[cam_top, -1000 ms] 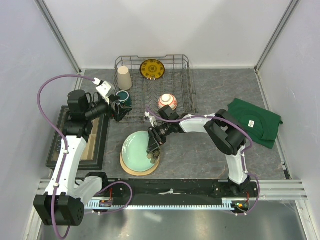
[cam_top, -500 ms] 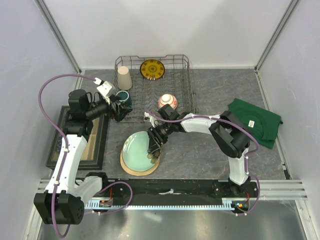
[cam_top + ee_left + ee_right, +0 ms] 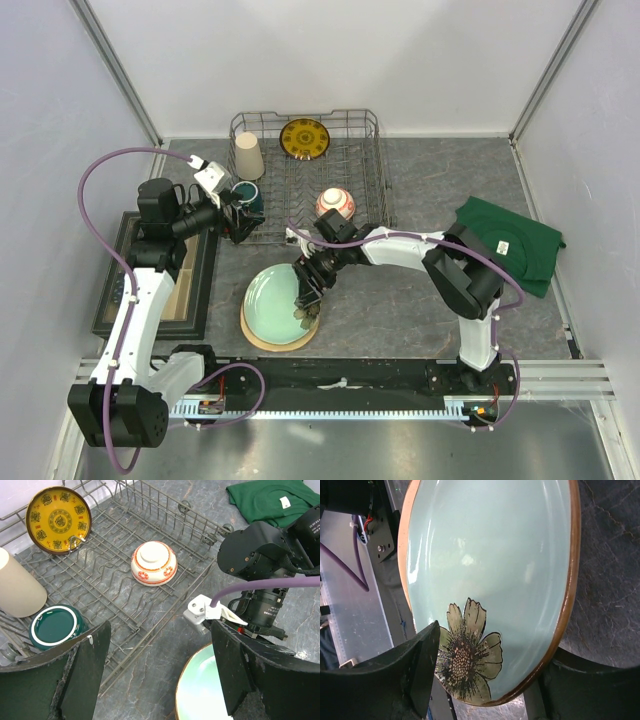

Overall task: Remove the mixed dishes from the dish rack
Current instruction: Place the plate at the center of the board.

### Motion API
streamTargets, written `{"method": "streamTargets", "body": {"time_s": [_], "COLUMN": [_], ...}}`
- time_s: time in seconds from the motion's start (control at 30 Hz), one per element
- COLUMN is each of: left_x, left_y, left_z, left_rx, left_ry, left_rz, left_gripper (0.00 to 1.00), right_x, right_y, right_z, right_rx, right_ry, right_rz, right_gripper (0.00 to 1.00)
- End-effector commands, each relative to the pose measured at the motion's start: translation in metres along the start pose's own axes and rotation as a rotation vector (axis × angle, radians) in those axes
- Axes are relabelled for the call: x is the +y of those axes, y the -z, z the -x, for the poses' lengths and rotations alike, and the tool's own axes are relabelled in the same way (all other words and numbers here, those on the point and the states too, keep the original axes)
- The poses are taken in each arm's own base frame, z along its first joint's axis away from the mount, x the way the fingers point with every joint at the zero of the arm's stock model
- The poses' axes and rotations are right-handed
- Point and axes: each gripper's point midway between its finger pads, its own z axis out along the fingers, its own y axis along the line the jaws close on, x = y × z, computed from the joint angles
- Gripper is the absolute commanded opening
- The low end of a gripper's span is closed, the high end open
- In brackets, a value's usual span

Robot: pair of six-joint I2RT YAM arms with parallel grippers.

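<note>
Nearest the arm bases, the pale-green flower plate [image 3: 275, 300] lies face up and nearly flat over a cream plate [image 3: 258, 338] on the table [image 3: 400, 300], with its flower at the near-right rim. The right gripper [image 3: 305, 297] is opening at that rim. Farther back, the left gripper [image 3: 240, 215], fingers apart, hovers by the mug [image 3: 247, 194] in the rack [image 3: 380, 170]. Since a second ago the plate has barely shifted, and the right elbow [image 3: 470, 275] has swung rightward.

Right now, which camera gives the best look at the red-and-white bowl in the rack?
The left wrist view: the red-and-white bowl sits upside down in the dish rack, close and unobstructed. The top external view shows it small; the right wrist view misses it.
</note>
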Motion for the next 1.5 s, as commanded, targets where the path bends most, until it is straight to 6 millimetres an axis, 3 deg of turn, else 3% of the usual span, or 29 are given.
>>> {"method": "streamTargets", "body": {"time_s": [0.0,1.1,1.47], "left_x": [-0.001,-0.004,-0.005], "left_y": [0.002,0.005,0.006], "left_z": [0.015,0.014,0.013], "left_rx": [-0.043,-0.039,-0.038], "left_ry": [-0.058,-0.082,-0.083], "left_rz": [-0.014,-0.016,-0.02], "left_gripper": [0.88,0.88,0.88], "right_x": [0.004,-0.011,-0.002], "right_y": [0.01,0.018,0.024], "right_z": [0.012,0.001,0.006], "right_rx": [-0.011,0.044,0.027], "right_ry": [0.084,0.136,0.164], "right_rz": [-0.05,-0.164,-0.146], "right_gripper": [0.69,0.71,0.71]}}
